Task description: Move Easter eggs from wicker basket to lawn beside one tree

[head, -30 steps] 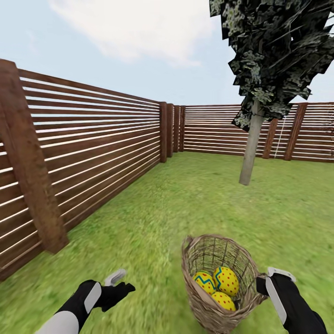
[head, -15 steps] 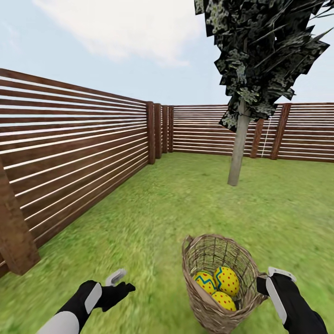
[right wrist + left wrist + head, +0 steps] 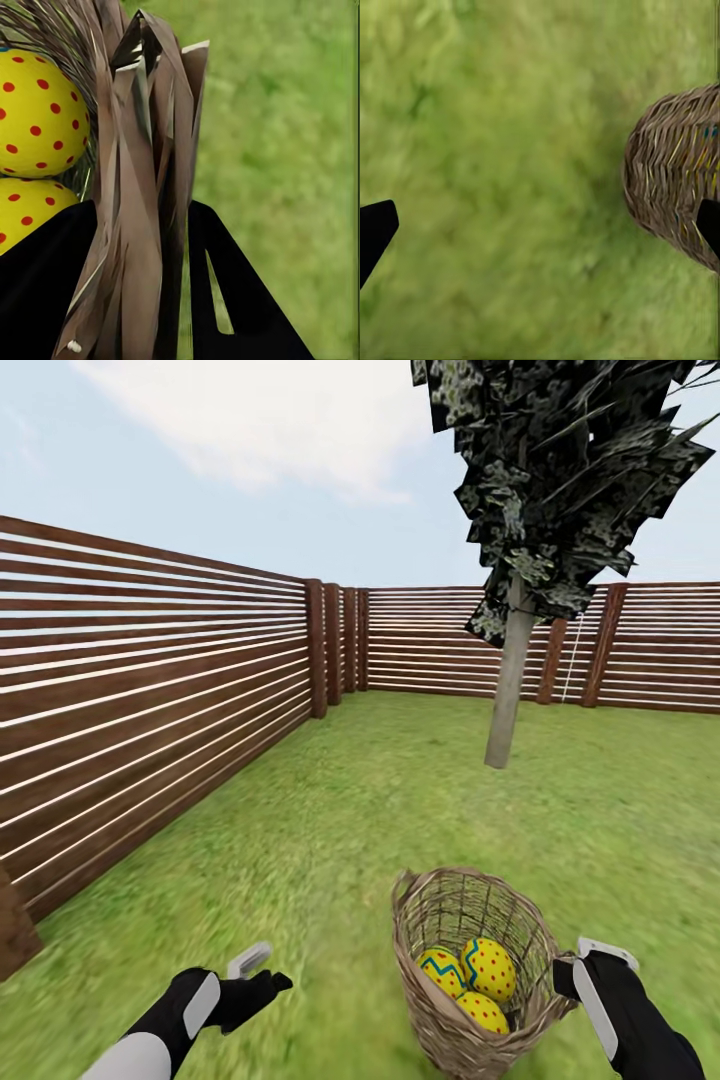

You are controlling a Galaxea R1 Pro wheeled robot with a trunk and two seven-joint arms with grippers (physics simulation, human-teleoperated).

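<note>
Three Easter eggs lay in the wicker basket, its rim clenched by the right tool; left tool spread, tree beyond.

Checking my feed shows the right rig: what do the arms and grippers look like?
Both arms have white forearm shells running into matte black wrists. The left gripper and right gripper are black with pale grey-white finger pieces. In the wrist views the fingers render as flat black wedges. No cables or markings visible.
</note>
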